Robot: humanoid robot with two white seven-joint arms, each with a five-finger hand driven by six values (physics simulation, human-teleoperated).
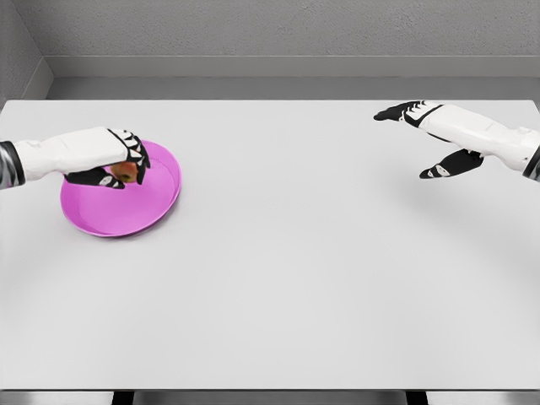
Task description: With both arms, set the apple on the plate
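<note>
I see the apple (126,171) as a small brownish-orange lump, mostly hidden by my left hand (118,162), which curls around it over the plate (160,198) — a glossy, round, shallow magenta dish on the matte white table (295,278). My right hand (426,135) hangs far from the plate, fingers spread, holding nothing.

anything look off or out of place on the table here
Nothing stands out. The left hand holds the apple over the pink plate, which sits flat on the white table. The right hand hovers open, far right.
</note>
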